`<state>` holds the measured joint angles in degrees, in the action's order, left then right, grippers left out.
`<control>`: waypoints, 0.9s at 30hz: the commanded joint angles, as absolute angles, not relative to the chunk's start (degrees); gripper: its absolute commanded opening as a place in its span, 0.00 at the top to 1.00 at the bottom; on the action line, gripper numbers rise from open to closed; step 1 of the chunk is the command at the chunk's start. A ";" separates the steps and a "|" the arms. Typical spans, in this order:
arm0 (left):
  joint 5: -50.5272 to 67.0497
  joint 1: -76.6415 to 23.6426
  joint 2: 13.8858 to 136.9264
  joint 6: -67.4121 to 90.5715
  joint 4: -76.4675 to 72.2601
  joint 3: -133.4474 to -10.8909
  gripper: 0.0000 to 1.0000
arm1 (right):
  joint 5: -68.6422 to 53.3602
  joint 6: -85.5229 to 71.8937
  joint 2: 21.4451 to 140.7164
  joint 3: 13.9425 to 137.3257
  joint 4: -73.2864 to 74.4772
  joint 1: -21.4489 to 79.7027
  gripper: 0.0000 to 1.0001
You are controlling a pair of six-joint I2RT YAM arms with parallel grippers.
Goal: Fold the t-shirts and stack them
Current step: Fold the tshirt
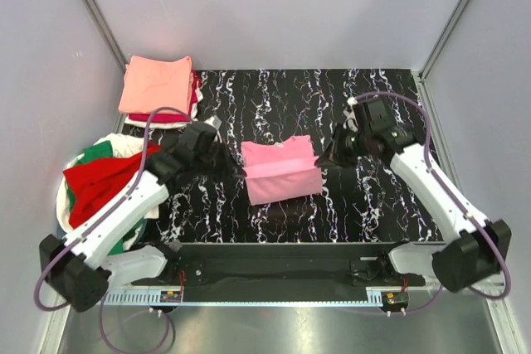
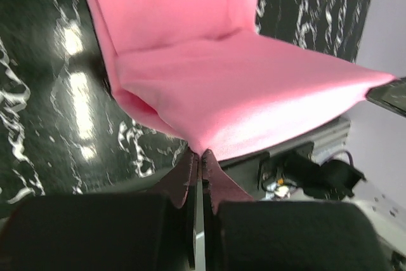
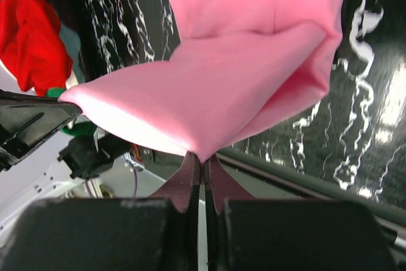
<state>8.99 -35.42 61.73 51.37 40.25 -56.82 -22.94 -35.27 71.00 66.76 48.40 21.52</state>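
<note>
The bubblegum pink t-shirt [image 1: 280,170] lies partly folded in the middle of the black marbled table [image 1: 373,205]. Its near part is lifted and stretched between my two grippers. My left gripper [image 1: 240,169] is shut on the shirt's left edge; in the left wrist view the cloth [image 2: 222,87] is pinched at the fingertips of the gripper [image 2: 202,155]. My right gripper [image 1: 320,159] is shut on the right edge; in the right wrist view the cloth [image 3: 241,80] runs into the closed tips of the gripper [image 3: 204,157]. A folded salmon-orange t-shirt [image 1: 156,84] tops a stack at the back left.
A loose pile of red [image 1: 104,180], green and white shirts lies at the left edge of the table; the red one shows in the right wrist view [image 3: 38,36]. Grey walls close in the back and both sides. The arm mounting rail [image 1: 274,259] runs along the near edge.
</note>
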 commanded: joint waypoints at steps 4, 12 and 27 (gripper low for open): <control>13.80 -28.92 68.90 44.30 38.32 -63.63 1.00 | -18.90 -31.29 80.15 77.07 48.08 20.04 1.00; 18.01 -23.29 78.12 39.65 38.15 -69.87 1.00 | -20.56 -30.15 90.60 84.98 46.06 18.28 1.00; 21.36 -16.79 103.52 34.98 36.03 -83.92 1.00 | -23.90 -29.09 115.56 99.04 41.40 15.30 1.00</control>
